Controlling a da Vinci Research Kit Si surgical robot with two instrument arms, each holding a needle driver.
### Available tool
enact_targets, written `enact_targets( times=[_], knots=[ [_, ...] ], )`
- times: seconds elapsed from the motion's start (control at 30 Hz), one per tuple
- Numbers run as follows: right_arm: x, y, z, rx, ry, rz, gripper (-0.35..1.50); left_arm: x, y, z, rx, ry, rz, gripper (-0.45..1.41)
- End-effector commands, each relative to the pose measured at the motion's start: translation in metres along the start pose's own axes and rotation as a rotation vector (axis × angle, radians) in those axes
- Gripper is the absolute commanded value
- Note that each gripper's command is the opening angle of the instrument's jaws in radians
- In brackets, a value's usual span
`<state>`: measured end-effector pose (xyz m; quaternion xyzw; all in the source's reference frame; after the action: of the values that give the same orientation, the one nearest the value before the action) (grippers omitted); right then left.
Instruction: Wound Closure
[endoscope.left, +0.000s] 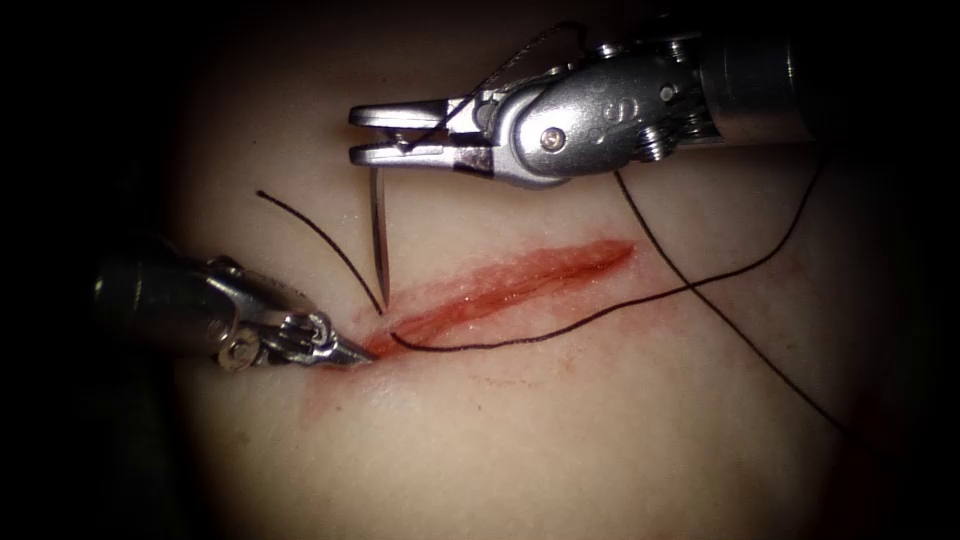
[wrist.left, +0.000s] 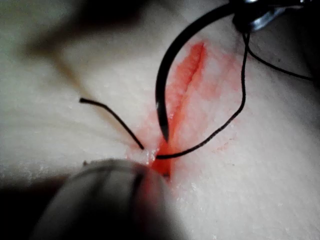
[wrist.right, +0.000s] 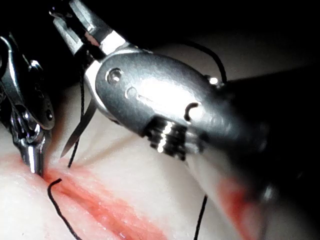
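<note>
Needle held above the cut's left end

The right tool (endoscope.left: 372, 134) clamps the needle (endoscope.left: 379, 235) near its blunt end, tip hanging free of the tissue (endoscope.left: 560, 420). The left tool (endoscope.left: 352, 352), jaws together (apparently holding nothing), presses the cut (endoscope.left: 520, 280) beside the thread (endoscope.left: 700, 285).

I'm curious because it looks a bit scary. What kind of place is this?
Probably a surgery practice bench: two robot tools work over tissue with a red cut. The right tool holds a curved needle with thread; the left tool touches the cut's left end.
</note>
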<state>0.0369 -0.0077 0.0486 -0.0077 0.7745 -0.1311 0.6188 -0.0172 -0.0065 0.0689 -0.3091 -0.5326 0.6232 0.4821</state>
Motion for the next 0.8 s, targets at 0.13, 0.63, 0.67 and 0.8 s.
enact_targets(
  times=[0.13,0.63,0.67,0.8],
  knots=[
    [-0.0013,-0.0010,0.0009,0.012,0.000,0.007,-0.35,0.0001,-0.0003,0.0006,-0.001,-0.001,-0.002,-0.45],
    [-0.0035,-0.0026,0.0013,-0.009,-0.019,0.091,-0.35,0.0003,0.0001,0.0003,-0.005,-0.006,0.001,-0.45],
    [-0.0036,-0.0027,0.0013,-0.014,-0.024,0.096,-0.35,0.0003,0.0001,0.0003,-0.005,-0.006,0.001,-0.45],
    [-0.0036,-0.0028,0.0014,-0.026,-0.015,0.125,-0.35,0.0003,0.0002,0.0003,-0.005,-0.006,0.001,-0.45]
  ],
)
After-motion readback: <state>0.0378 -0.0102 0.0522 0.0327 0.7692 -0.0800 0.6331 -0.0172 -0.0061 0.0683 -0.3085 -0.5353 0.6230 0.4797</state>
